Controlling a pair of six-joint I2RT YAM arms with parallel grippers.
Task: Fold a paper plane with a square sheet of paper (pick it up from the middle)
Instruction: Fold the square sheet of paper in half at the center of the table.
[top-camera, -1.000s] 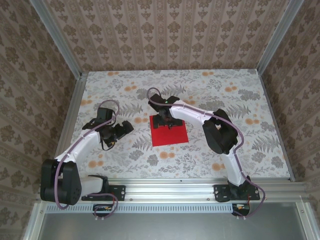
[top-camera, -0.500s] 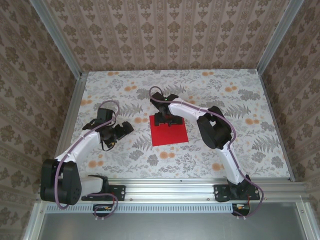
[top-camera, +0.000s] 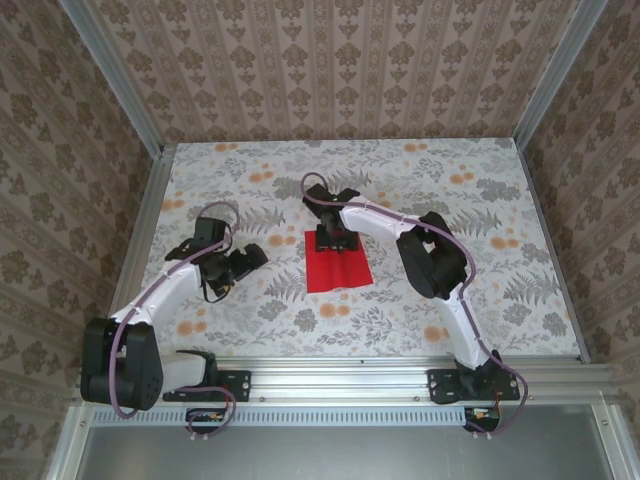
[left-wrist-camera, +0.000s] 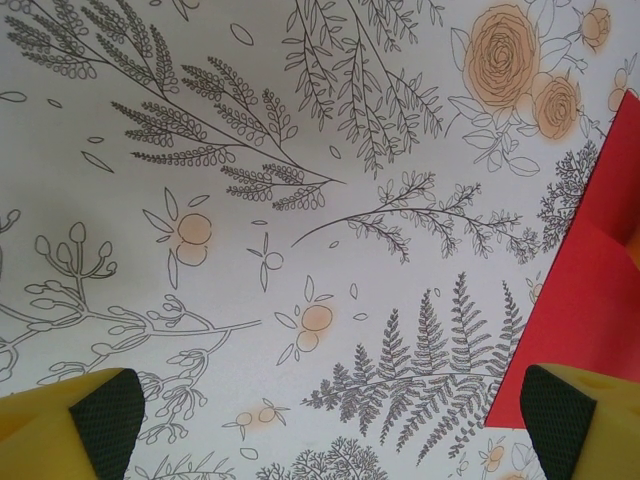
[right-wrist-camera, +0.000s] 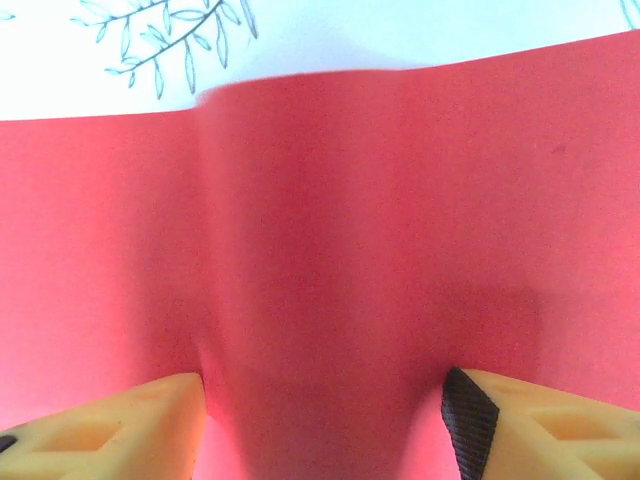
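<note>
The square sheet of paper (top-camera: 340, 272) lies bright red on the flowered table, mid-centre. My right gripper (top-camera: 335, 243) points down onto its far part. In the right wrist view its yellow fingertips (right-wrist-camera: 130, 425) press on the sheet (right-wrist-camera: 330, 220), jaws partly closed but still apart, and the paper humps up in a broad ridge between them. My left gripper (top-camera: 255, 255) hovers left of the sheet, open and empty. In the left wrist view its jaws (left-wrist-camera: 325, 430) stand wide over bare table, with the sheet's edge (left-wrist-camera: 585, 330) at the right.
The table (top-camera: 450, 200) carries a grey fern and orange flower print and is walled by patterned panels. An aluminium rail (top-camera: 340, 365) runs along the near edge by the arm bases.
The right gripper's jaws have drawn closer together on the sheet, pushing the paper up into a hump; the sheet looks narrower from above. The left arm has not moved.
</note>
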